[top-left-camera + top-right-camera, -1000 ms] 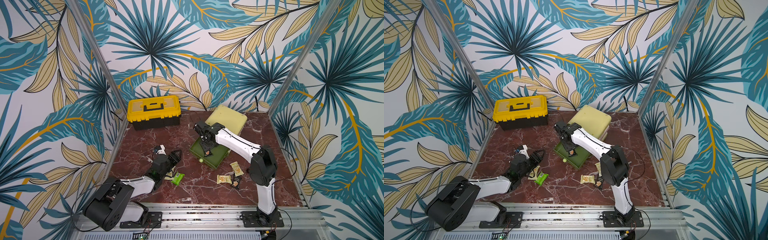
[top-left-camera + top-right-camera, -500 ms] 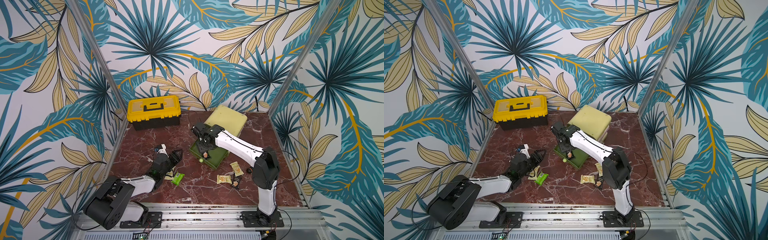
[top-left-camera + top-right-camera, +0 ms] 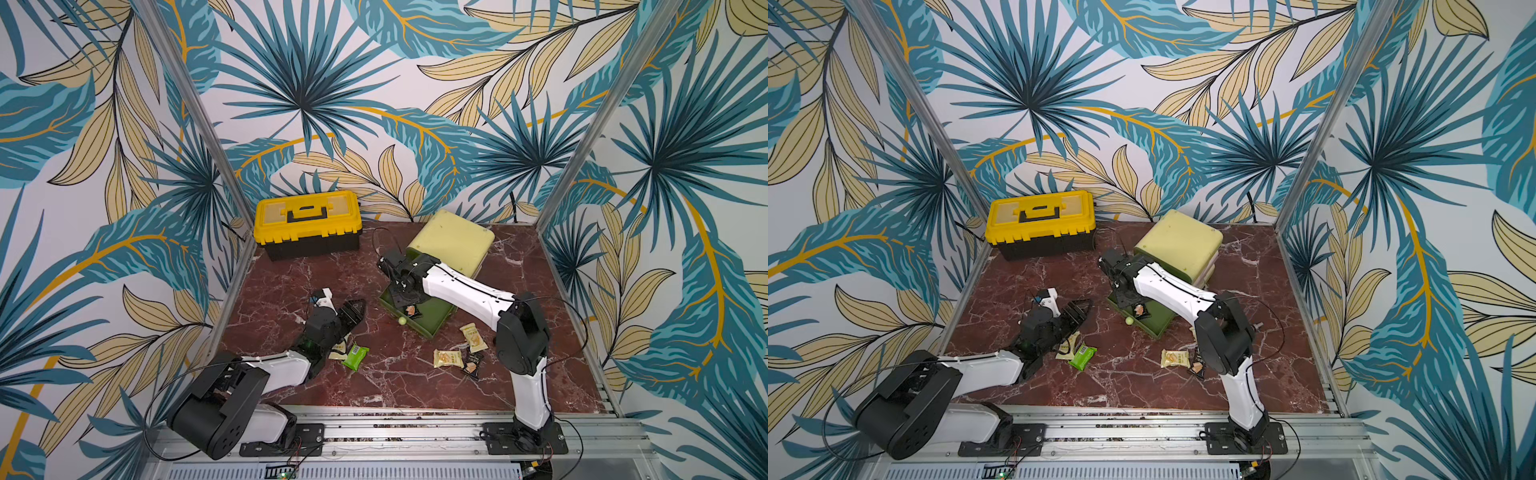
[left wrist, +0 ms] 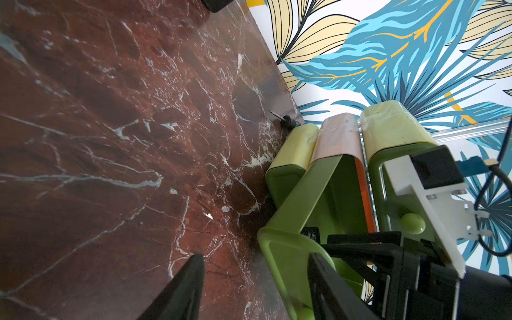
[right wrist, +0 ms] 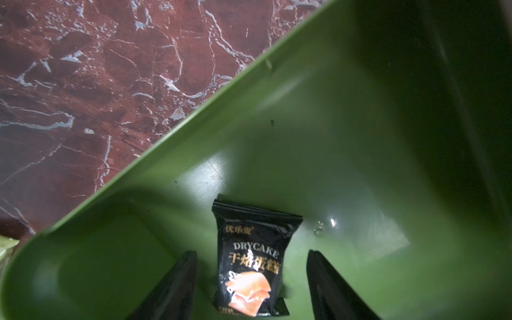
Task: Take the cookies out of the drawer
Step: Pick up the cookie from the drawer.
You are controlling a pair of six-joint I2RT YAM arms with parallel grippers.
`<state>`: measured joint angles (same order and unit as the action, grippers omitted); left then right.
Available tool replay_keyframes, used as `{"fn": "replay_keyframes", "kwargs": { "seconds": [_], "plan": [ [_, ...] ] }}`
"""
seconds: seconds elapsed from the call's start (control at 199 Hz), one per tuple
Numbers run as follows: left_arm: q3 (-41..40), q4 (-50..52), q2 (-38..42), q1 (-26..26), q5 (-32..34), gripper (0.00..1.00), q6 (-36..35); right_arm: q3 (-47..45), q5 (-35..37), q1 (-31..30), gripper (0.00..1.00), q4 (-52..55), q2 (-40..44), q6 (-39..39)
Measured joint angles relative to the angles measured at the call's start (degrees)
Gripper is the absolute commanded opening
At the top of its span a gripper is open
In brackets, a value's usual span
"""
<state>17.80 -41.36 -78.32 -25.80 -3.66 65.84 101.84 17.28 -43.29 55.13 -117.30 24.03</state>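
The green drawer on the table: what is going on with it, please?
The right gripper is open inside the pulled-out green drawer, its jaws on either side of a black cookie packet that lies on the drawer floor, not gripped. Several packets lie on the table outside already. The left gripper is open, holding nothing, near the drawer.

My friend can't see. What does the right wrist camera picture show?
A black cookie packet lies flat on the floor of a green drawer, between the open fingers of the right claw. Red marble table shows beyond the drawer's rim.
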Motion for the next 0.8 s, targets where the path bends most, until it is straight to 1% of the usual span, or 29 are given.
{"fn": "replay_keyframes", "kwargs": {
  "seconds": [0.426,0.617,0.798],
  "plan": [
    [0.00,0.00,0.00,0.04,0.00,0.64,0.00,-0.39,0.87,0.13,0.60,-0.02,-1.31,1.01],
    [0.00,-0.02,0.20,0.04,0.02,0.63,0.02,-0.39,1.40,0.28,0.55,-0.28,-2.14,1.05],
    [0.00,0.00,0.33,0.11,0.07,0.62,0.00,-0.48,1.77,0.28,0.46,-0.48,-2.32,0.85]
  ]
}}
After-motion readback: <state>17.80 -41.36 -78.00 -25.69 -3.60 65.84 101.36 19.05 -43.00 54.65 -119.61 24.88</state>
